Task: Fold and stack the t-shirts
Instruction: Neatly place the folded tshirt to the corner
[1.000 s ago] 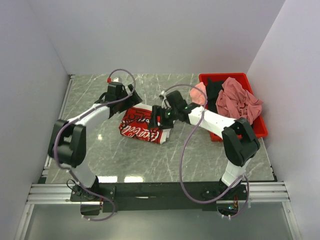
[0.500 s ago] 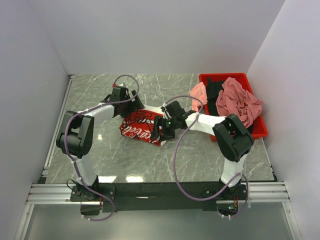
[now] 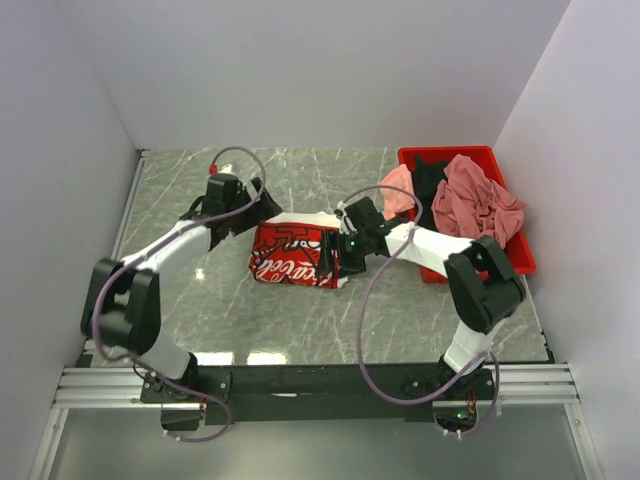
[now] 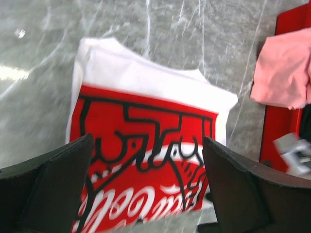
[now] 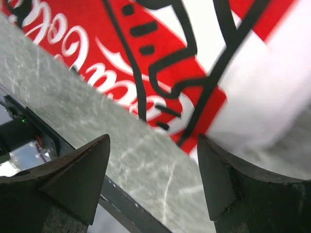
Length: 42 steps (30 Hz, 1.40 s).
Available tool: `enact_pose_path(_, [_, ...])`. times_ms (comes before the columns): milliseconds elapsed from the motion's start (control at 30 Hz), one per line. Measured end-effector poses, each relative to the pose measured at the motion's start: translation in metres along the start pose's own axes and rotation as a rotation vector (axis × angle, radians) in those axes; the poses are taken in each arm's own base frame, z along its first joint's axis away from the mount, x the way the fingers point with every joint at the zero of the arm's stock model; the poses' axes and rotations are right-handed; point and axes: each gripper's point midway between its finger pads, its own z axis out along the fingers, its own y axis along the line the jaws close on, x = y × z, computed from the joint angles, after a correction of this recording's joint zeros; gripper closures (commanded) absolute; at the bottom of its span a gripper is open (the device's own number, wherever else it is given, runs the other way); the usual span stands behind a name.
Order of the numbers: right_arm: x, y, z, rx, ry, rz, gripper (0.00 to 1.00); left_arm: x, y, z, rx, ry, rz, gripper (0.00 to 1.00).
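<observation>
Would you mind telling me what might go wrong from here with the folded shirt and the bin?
The right jaws stand open close over the folded shirt's right edge; a sideways move might catch the cloth and spoil the fold. The light pink shirt hangs over the red bin's left wall, just beyond the right arm; a swing there might drag it out.

A: What've we got on the table [image 3: 190, 290]?
B: We see a white tee [image 3: 290, 262], folded, red graphic up, approx. centre. Left gripper [image 3: 266, 207] is at its far-left corner, right gripper [image 3: 332, 262] over its right edge.
A: Touching the cloth?
B: We can't tell from above.
A: Anything else?
B: Red bin [image 3: 440, 152] far right w/ pink tee [image 3: 398, 188], black tee [image 3: 430, 185] & dusty-rose tee [image 3: 482, 202] heaped inside. The pink one hangs over the left rim.
</observation>
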Motion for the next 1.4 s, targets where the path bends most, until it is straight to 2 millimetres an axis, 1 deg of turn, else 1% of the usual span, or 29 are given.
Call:
enact_pose_path(100, [-0.007,0.007,-0.024,0.011,-0.054,-0.042,0.20,0.006,0.006,-0.022,-0.006,-0.024,-0.003,0.01])
enact_pose_path(167, [-0.017,0.017,-0.044,0.010,-0.122,-0.077,0.20,0.014,0.014,-0.033,-0.020,-0.029,-0.012,0.00])
enact_pose_path(267, [-0.027,0.027,-0.072,0.010,-0.221,-0.117,0.20,0.030,0.029,-0.040,-0.052,-0.010,-0.025,0.01])
enact_pose_path(333, [-0.028,0.025,-0.080,0.028,-0.255,-0.121,0.20,0.042,0.041,-0.040,-0.084,0.012,-0.033,0.03])
enact_pose_path(367, [-0.026,0.021,-0.080,0.041,-0.260,-0.117,0.20,0.047,0.046,-0.040,-0.100,0.026,-0.036,0.10])
enact_pose_path(433, [-0.018,0.011,-0.076,0.064,-0.246,-0.102,0.20,0.054,0.052,-0.038,-0.117,0.045,-0.043,0.15])
enact_pose_path(467, [-0.012,0.005,-0.073,0.078,-0.229,-0.093,0.20,0.056,0.054,-0.036,-0.124,0.053,-0.046,0.20])
enact_pose_path(533, [-0.001,-0.006,-0.069,0.104,-0.201,-0.077,0.20,0.061,0.059,-0.031,-0.138,0.067,-0.050,0.25])
enact_pose_path(567, [0.003,-0.010,-0.068,0.116,-0.191,-0.071,0.20,0.065,0.063,-0.027,-0.151,0.082,-0.050,0.29])
enact_pose_path(633, [0.008,-0.015,-0.068,0.131,-0.181,-0.065,0.20,0.073,0.070,-0.021,-0.174,0.108,-0.053,0.34])
enact_pose_path(667, [0.009,-0.016,-0.070,0.137,-0.185,-0.065,0.20,0.076,0.074,-0.019,-0.186,0.121,-0.054,0.39])
enact_pose_path(733, [0.008,-0.014,-0.074,0.135,-0.200,-0.070,0.20,0.081,0.080,-0.013,-0.209,0.142,-0.057,0.43])
enact_pose_path(767, [0.008,-0.013,-0.076,0.132,-0.207,-0.072,0.20,0.082,0.081,-0.010,-0.215,0.147,-0.057,0.47])
enact_pose_path(833, [0.006,-0.012,-0.079,0.131,-0.221,-0.076,0.20,0.081,0.081,-0.004,-0.220,0.152,-0.058,0.51])
enact_pose_path(867, [0.006,-0.012,-0.080,0.131,-0.225,-0.076,0.20,0.081,0.081,-0.002,-0.219,0.155,-0.057,0.57])
enact_pose_path(933, [0.005,-0.014,-0.081,0.136,-0.228,-0.072,0.20,0.081,0.079,0.002,-0.211,0.159,-0.058,0.62])
enact_pose_path(967, [0.005,-0.015,-0.081,0.140,-0.228,-0.068,0.20,0.081,0.079,0.004,-0.205,0.163,-0.058,0.68])
enact_pose_path(1033, [0.004,-0.018,-0.082,0.145,-0.231,-0.063,0.20,0.083,0.076,0.006,-0.189,0.170,-0.058,0.74])
enact_pose_path(1067, [0.003,-0.018,-0.082,0.146,-0.233,-0.061,0.20,0.084,0.076,0.007,-0.184,0.176,-0.057,0.82])
enact_pose_path(1100, [0.003,-0.019,-0.082,0.147,-0.234,-0.060,0.20,0.084,0.076,0.008,-0.181,0.179,-0.057,0.85])
enact_pose_path(1167, [0.002,-0.020,-0.082,0.151,-0.236,-0.057,0.20,0.085,0.074,0.010,-0.173,0.186,-0.053,0.88])
enact_pose_path(1233, [0.000,-0.023,-0.082,0.158,-0.239,-0.050,0.20,0.084,0.073,0.011,-0.169,0.187,-0.053,0.89])
enact_pose_path(1300, [-0.002,-0.031,-0.080,0.177,-0.237,-0.022,0.20,0.083,0.072,0.011,-0.167,0.185,-0.053,0.89])
enact_pose_path(1400, [-0.008,-0.048,-0.069,0.221,-0.224,0.047,0.20,0.083,0.072,0.011,-0.167,0.185,-0.052,0.89])
